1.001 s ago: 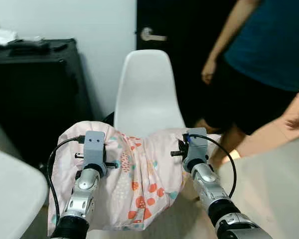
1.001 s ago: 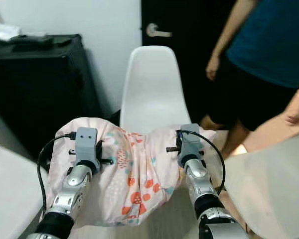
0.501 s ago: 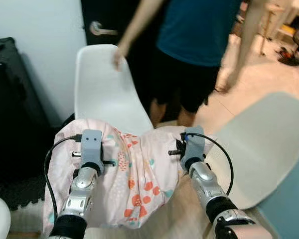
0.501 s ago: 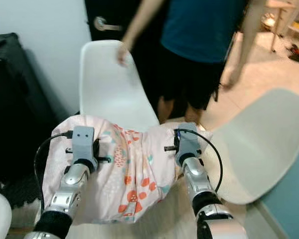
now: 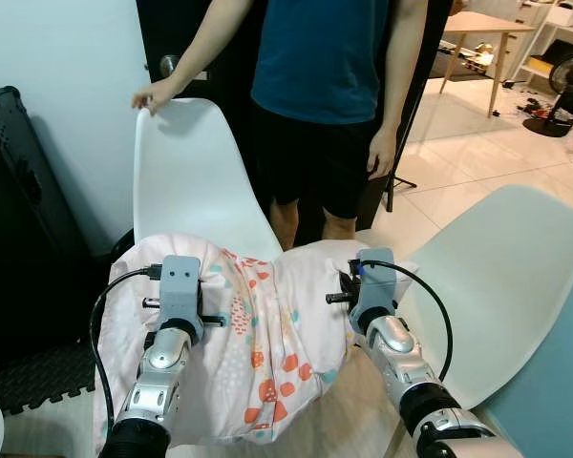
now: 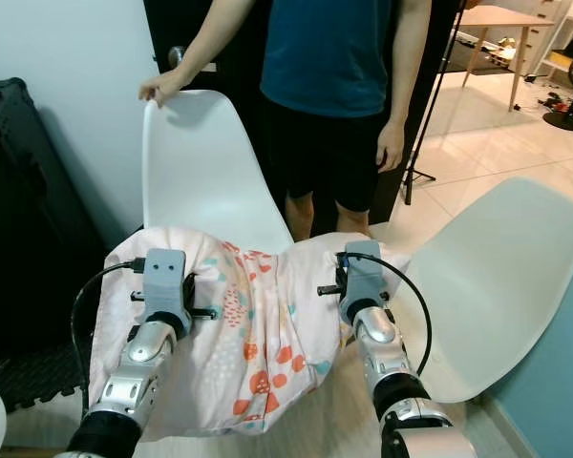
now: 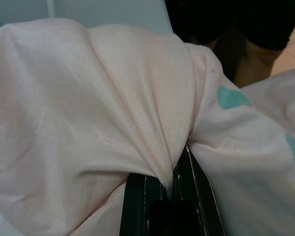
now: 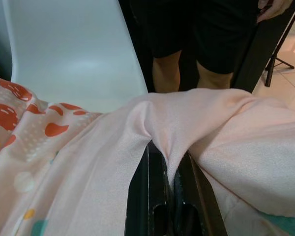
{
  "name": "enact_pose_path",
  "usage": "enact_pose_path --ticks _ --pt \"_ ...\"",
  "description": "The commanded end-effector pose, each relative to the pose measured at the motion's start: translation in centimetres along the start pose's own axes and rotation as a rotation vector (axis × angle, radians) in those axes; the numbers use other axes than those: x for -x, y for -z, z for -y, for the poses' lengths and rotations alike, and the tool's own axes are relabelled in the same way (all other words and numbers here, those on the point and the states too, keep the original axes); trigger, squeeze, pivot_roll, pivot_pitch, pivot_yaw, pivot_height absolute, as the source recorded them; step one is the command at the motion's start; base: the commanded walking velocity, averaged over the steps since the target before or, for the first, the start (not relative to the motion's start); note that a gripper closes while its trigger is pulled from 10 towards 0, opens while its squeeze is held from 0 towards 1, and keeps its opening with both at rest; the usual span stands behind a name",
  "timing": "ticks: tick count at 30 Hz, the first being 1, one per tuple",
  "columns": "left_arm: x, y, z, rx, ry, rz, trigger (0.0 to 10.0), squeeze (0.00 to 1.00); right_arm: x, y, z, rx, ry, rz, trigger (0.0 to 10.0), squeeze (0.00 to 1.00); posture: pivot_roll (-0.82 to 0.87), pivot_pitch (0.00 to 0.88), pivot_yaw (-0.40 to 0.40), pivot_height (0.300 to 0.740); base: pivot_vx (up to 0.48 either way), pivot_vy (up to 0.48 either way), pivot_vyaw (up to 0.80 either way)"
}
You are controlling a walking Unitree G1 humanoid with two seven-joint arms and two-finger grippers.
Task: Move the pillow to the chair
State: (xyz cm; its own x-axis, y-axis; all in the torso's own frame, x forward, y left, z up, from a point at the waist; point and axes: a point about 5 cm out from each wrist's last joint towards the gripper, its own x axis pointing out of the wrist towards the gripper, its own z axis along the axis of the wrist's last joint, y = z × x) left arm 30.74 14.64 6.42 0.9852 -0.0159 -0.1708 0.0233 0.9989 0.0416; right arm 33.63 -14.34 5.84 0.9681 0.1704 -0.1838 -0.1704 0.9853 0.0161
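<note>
Pillow (image 5: 258,353) hangs between left gripper (image 7: 169,189) and right gripper (image 8: 169,184), seemingly both clamping it

Both silver arms stretched forward, left gripper (image 7: 169,189) and right gripper (image 8: 169,179) clamped closed

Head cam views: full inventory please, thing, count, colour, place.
pillow: 1, pale pink with orange and teal print, held up between both grippers, in front of the nearer chair
chairs: 2, white shell; one straight ahead behind the pillow, one to the right
case: 1, black, far left by the wall
door: 1, dark, silver handle, behind the chair
wooden table: 1, far right background
person: 1, teal shirt, black shorts, one hand on the chair's backrest
left gripper: shut on pillow fabric
right gripper: shut on pillow fabric
</note>
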Motion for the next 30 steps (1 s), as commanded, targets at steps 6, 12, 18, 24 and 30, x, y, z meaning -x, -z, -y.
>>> enact_pose_path --ticks 6,12,18,24,30 --pt "0.01 -0.89 0.71 0.013 0.040 0.055 10.0 0.00 -0.66 -1.25 -0.91 0.018 -0.038 0.040 10.0 0.00 0.01 0.000 -0.064 0.724 0.327 0.000 0.00" --pt "0.04 -0.92 0.72 0.020 0.046 0.055 10.0 0.00 -0.60 -1.23 -0.72 0.023 -0.030 0.041 10.0 0.00 0.00 0.000 -0.063 0.724 0.363 0.000 0.00" --pt "-0.06 -1.02 0.78 0.018 0.048 0.055 10.0 0.00 -0.62 -1.33 -0.62 0.025 -0.028 0.044 10.0 0.00 0.00 0.000 -0.063 0.724 0.387 0.000 0.00" --pt "-0.13 -1.06 0.98 0.018 0.054 0.056 10.0 0.00 -0.69 -1.37 -0.61 0.029 -0.030 0.041 10.0 0.00 0.00 0.000 -0.058 0.724 0.389 0.000 0.00" --pt "-0.26 -1.12 1.12 0.015 0.062 0.057 10.0 0.00 -0.67 -1.35 -0.47 0.029 -0.026 0.040 10.0 0.00 0.00 0.000 -0.057 0.724 0.389 0.000 0.00"
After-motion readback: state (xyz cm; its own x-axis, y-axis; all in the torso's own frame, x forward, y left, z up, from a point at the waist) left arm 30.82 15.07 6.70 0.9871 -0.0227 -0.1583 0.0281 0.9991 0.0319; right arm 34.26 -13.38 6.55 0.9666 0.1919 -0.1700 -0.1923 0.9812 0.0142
